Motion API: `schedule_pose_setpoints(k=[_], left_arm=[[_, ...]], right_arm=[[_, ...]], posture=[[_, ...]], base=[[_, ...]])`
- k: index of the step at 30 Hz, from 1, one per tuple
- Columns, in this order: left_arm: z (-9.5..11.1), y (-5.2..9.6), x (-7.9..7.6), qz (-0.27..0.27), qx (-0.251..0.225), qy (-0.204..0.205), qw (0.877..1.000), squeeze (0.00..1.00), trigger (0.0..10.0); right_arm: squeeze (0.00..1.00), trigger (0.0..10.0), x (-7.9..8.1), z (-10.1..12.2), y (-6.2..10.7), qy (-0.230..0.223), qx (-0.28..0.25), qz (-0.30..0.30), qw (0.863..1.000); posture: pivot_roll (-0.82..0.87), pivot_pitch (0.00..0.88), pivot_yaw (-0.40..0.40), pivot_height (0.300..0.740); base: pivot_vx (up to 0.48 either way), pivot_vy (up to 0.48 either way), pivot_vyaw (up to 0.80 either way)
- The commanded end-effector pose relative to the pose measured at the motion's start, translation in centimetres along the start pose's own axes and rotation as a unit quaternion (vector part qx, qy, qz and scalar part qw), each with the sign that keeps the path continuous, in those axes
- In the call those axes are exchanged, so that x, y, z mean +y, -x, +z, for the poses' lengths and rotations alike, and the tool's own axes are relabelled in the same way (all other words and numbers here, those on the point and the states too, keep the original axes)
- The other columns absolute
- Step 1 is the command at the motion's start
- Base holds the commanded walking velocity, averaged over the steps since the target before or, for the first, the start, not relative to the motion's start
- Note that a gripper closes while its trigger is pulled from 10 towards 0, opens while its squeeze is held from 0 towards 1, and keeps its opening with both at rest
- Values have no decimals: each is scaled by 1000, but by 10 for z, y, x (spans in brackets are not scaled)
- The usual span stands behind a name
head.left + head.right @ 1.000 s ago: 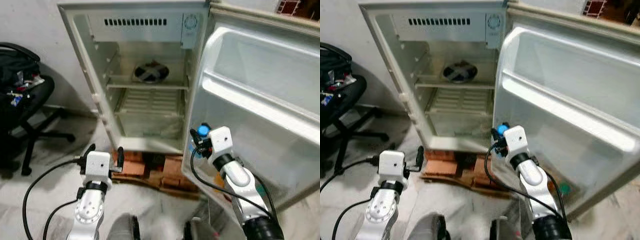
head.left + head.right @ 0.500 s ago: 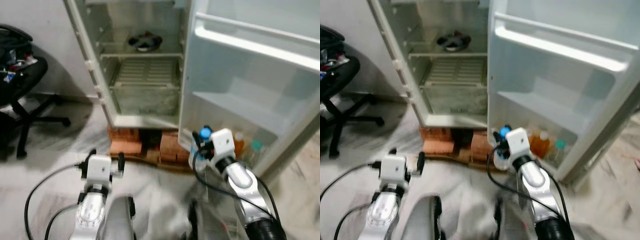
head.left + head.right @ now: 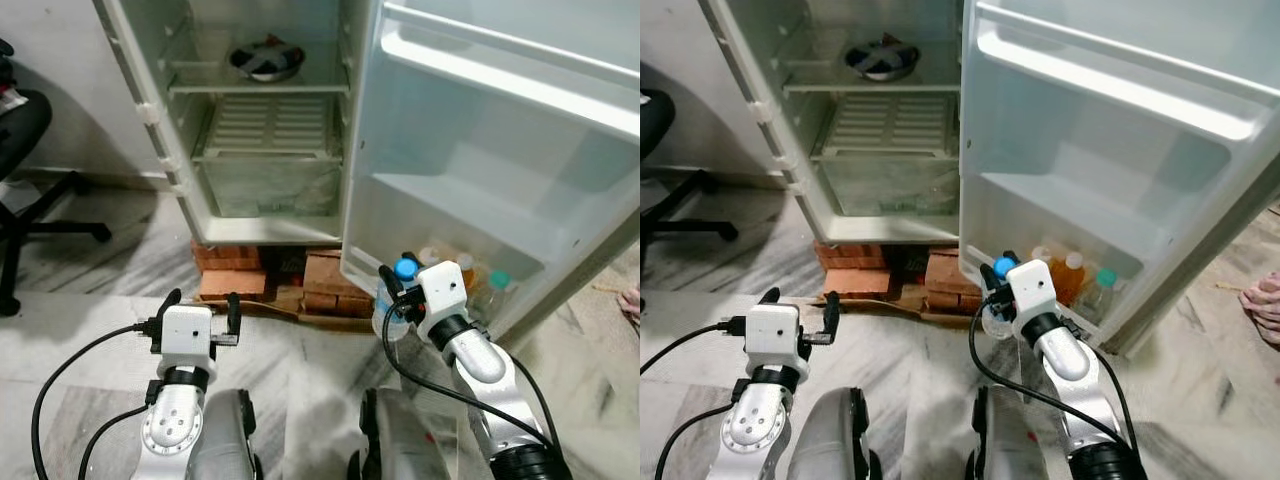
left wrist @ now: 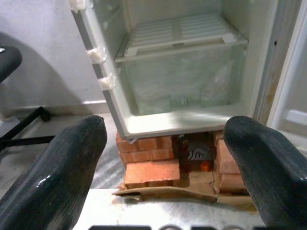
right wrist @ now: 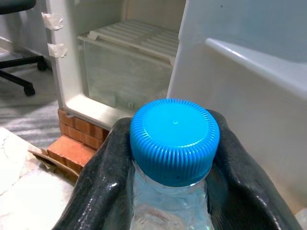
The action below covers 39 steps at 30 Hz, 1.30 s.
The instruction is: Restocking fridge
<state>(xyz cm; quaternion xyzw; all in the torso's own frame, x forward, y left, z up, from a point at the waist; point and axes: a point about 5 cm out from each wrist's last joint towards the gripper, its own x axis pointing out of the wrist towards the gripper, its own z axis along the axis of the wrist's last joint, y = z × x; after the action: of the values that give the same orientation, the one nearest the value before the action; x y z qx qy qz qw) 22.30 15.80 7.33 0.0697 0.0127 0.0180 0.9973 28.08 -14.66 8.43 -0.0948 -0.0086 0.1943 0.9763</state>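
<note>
Right pincer [image 3: 400, 290] clamped on blue-capped water bottle [image 5: 173, 163] beside door shelf [image 3: 455, 225] with bottles [image 3: 478, 285]; left pincer [image 3: 200, 308] apart.

Red bricks [image 3: 228, 284] stacked on flattened cardboard [image 3: 270, 306] on grey-veined marble floor [image 3: 90, 290]; black office chair [image 3: 25, 135] stands near the pale wall [image 3: 60, 120].

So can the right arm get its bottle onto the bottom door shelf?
Probably yes. The right gripper, shut on the bottle, sits just in front of the bottom door shelf. The door is open, but other bottles already crowd that shelf.
</note>
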Motion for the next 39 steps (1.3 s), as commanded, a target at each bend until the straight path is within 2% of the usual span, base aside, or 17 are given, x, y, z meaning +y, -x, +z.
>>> schedule_pose_setpoints(k=[1, 22, 31, 34, 39], left_arm=[[0, 3, 3, 7, 4, 1, 1000, 0, 10000], [2, -5, 4, -2, 5, 0, 1000, 0, 10000], [2, -5, 3, 3, 5, 1, 1000, 0, 10000], [2, -5, 3, 3, 6, 0, 1000, 0, 10000], [2, -5, 3, 3, 6, -3, 1000, 0, 10000]], right_arm=[[0, 10000, 2, 6, -1, 0, -12, 6, 1000], [0, 10000, 0, 8, -6, 9, -11, 3, 1000], [0, 10000, 3, 8, -6, 3, -14, 14, 1000], [0, 10000, 6, 6, -6, -14, -7, 16, 1000], [0, 10000, 8, 7, -6, -8, -11, 23, 1000]], posture=[[-27, 155, -16, 623], [-32, 150, -2, 623], [-31, 146, -1, 623], [-30, 145, 1, 623], [-28, 145, 0, 593]], base=[[274, 0, 0], [329, 0, 0], [27, 0, 0], [0, 0, 0], [0, 0, 0]])
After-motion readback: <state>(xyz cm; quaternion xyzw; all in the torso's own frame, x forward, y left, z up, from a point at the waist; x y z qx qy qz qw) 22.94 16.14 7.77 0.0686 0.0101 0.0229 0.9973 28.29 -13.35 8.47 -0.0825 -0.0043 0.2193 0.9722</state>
